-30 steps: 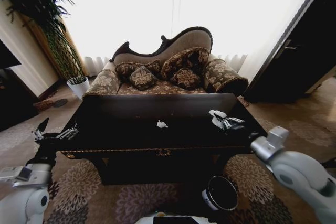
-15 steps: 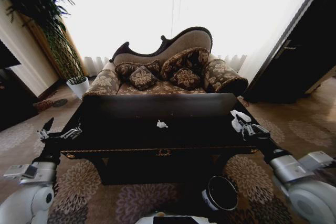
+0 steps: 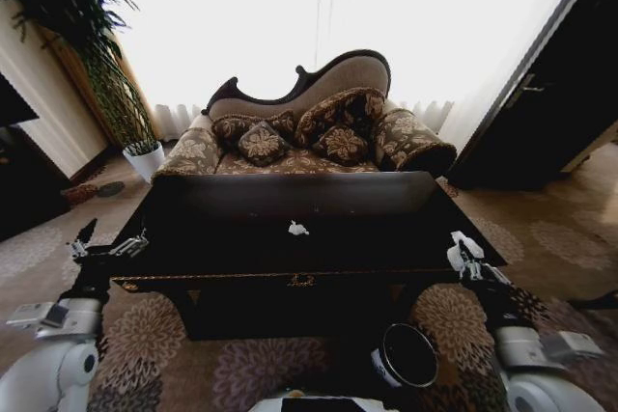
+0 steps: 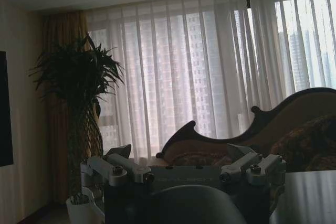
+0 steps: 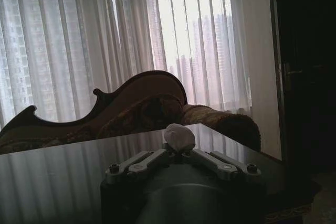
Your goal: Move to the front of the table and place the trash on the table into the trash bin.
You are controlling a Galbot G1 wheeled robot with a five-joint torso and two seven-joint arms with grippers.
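Right gripper point(image 3: 467, 256) is pinched shut on a white paper wad point(image 5: 179, 137), hanging at the table's point(image 3: 241, 195) front right corner, up at tabletop level. The bin point(image 3: 407, 356) sits on the rug below, in front of the table and a bit to the left of that gripper, so I'd say the step in hand is the carry-and-drop. To do it right: keep the pinch firm, swing the wad clear of the table edge before dropping height, get squarely over the bin's mouth, and only then let go. The wad's light and will drift if released high or off-centre.

Left gripper point(image 3: 106, 243) hangs off the table's front left corner, fingers spread, holding nothing.

Count: one table, one bin, two paper wads, meaning the held one plus a second wad point(image 3: 297, 229) lying mid-table. Can't spot a bottle or anything dark against that black top.
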